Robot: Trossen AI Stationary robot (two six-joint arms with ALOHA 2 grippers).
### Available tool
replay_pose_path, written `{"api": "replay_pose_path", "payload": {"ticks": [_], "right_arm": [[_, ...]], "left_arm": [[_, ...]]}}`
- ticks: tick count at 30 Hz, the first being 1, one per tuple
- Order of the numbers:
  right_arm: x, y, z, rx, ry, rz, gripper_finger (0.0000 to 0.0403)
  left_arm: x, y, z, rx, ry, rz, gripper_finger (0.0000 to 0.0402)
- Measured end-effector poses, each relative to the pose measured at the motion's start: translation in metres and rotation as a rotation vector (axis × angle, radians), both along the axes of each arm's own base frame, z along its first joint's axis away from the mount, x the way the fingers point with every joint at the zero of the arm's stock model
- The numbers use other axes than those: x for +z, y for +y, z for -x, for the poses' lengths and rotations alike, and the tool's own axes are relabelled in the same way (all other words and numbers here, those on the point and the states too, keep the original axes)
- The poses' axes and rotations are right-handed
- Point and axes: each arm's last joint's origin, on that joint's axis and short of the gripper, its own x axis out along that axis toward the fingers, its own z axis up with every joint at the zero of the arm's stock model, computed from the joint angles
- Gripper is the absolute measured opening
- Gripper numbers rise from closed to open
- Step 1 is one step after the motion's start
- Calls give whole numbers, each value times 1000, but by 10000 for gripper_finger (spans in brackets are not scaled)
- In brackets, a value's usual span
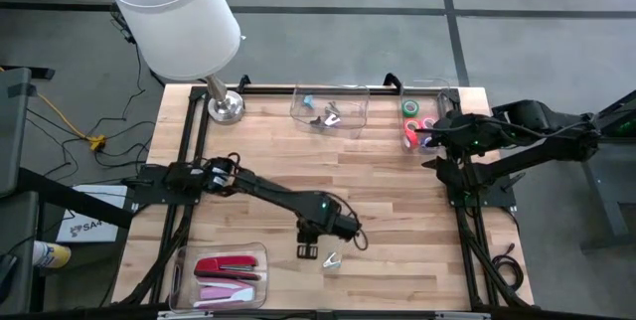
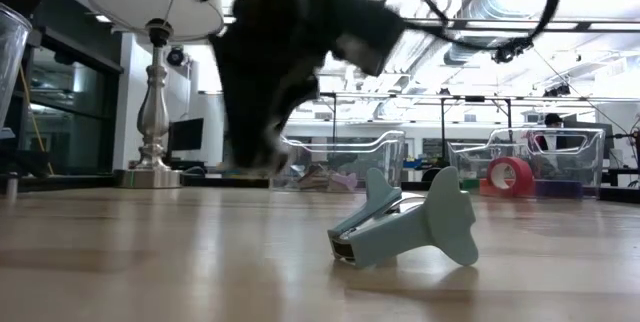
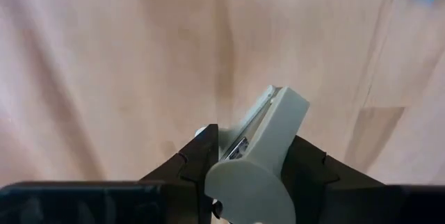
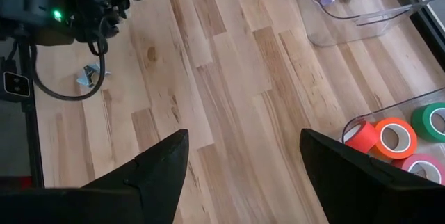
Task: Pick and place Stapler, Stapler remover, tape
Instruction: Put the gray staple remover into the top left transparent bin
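Note:
My left gripper [image 3: 254, 139] is at the table's near middle [image 1: 343, 229] and is shut on a pale green staple remover [image 3: 259, 140]. A second pale staple remover [image 2: 405, 224] lies on its side on the wood just beside it [image 1: 332, 259]. Red and pink staplers [image 1: 229, 268] lie in a clear tray at the near left. Orange, green and pink tape rolls [image 4: 393, 137] sit in a clear bin at the far right [image 1: 415, 121]. My right gripper [image 4: 243, 161] is open and hovers beside that bin [image 1: 444, 139]. My left gripper pinches the staple remover between its two fingers [image 3: 201, 156], one on each flat side of its body [image 3: 268, 130]. It comes from above, pointing down at the table. The round wing [image 3: 243, 182] faces the wrist and the claw end [image 3: 274, 95] points away.
A clear bin [image 1: 330, 111] at the far middle holds more staple removers. A lamp with a white shade [image 1: 174, 12] stands on its silver base [image 1: 225, 106] at the far left corner. Bare wood lies across the table's middle [image 1: 397, 191].

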Motion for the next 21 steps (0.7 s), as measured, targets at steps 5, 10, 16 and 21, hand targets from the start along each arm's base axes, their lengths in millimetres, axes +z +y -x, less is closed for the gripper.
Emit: {"api": "replay_pose_path", "payload": {"ticks": [5, 10, 16, 21], "right_arm": [[0, 0, 0, -13, -2, -1, 268], [0, -1, 0, -37, -5, 0, 266], [0, -2, 0, -78, -12, 13, 268], [0, -2, 0, -112, -17, 23, 266]], "left_arm": [[28, 20, -11, 28, -78, -44, 114], [55, 42, -19, 77, -157, -102, 114], [80, 73, -22, 140, -232, -189, 114], [96, 106, -13, 190, -226, -286, 114]]}}
